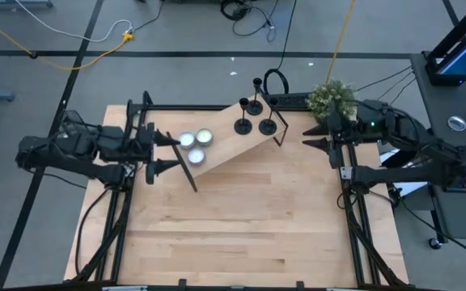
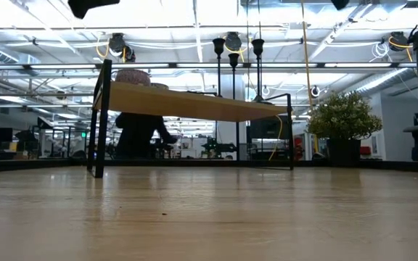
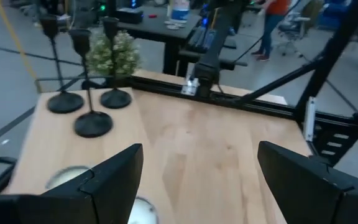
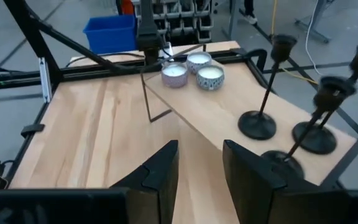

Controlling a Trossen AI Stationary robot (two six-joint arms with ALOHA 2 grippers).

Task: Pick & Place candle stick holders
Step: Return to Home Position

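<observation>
Three black candlestick holders [image 1: 254, 117] stand on their round bases at the right end of a raised wooden shelf board [image 1: 226, 147]. They also show in the low view [image 2: 234, 61], the left wrist view [image 3: 92, 123] and the right wrist view [image 4: 257, 124]. My left gripper [image 1: 167, 153] is open and empty at the shelf's left end, near the tealights. My right gripper [image 1: 311, 137] is open and empty to the right of the shelf, level with the holders. In the wrist views, both the left gripper [image 3: 201, 180] and the right gripper [image 4: 201, 171] hold nothing.
Three silver-white tealights [image 1: 195, 143] sit on the shelf's left end. The shelf stands slantwise on thin black legs [image 2: 99, 119] at the table's far middle. A potted plant [image 1: 332, 99] stands at the far right corner. Black frame rails [image 1: 350, 218] line the table's sides.
</observation>
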